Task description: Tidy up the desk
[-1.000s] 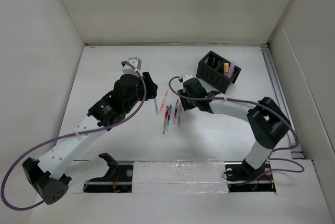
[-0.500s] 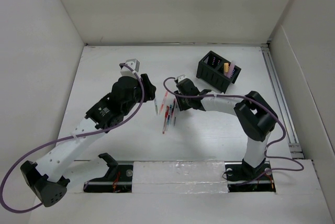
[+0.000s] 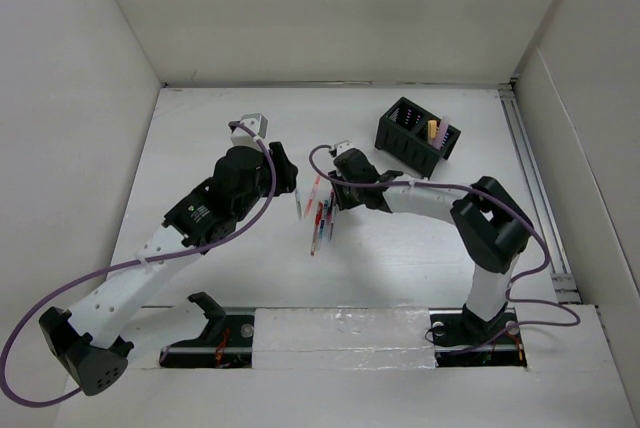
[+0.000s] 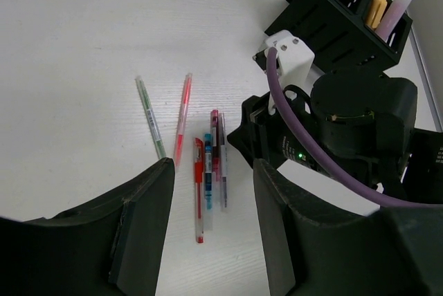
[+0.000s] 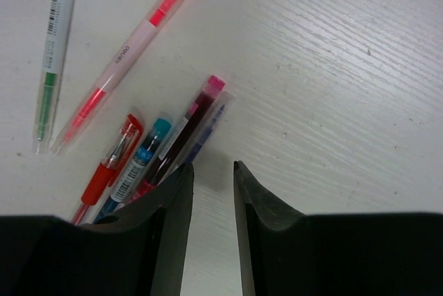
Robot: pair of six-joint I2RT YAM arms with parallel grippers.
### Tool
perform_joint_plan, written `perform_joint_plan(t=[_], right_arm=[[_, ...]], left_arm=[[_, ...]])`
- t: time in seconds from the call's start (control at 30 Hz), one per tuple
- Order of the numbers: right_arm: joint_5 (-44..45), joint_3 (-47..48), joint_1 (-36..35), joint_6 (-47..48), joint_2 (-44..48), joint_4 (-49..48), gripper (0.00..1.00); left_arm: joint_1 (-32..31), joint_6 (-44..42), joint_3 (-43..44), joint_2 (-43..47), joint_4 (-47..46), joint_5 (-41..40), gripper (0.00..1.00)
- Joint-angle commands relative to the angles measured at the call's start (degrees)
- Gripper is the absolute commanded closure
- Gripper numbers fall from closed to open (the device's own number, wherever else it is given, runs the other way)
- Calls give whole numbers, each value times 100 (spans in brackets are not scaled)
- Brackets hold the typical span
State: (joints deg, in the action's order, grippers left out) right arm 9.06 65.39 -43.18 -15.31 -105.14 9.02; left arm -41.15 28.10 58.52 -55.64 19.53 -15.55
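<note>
Six pens (image 5: 142, 159) lie loose on the counter (image 5: 332, 68), so we hold our right gripper (image 5: 212, 169) just right of them, parted and empty, to grab one.

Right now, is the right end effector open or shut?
Open. The right end effector has its fingers apart, bare desk showing between them, gripping nothing.

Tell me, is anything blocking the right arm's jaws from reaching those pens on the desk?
Nothing visible does. The right arm's jaws hang open right at the edge of the bunched pens, with only bare white desk around them.
</note>
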Motion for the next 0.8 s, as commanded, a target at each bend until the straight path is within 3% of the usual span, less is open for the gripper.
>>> perform_joint_plan(t=[0.0,0.4,0.63,0.77], right_arm=[[-124,317,-85,-112,-76,-225,64],[-36,431,-33,-182,-481,-242,67],[245,238,-33,-253,-393,-137,86],[368,-52,-33,-271,-174,-119,87]], left_arm=[[19,-111,45,62,-63,-36,54],[19,-111,54,106,16,-44,54],[19,-138,80,158,69,-185,54],[19,-155,124,193,77,-247,54]])
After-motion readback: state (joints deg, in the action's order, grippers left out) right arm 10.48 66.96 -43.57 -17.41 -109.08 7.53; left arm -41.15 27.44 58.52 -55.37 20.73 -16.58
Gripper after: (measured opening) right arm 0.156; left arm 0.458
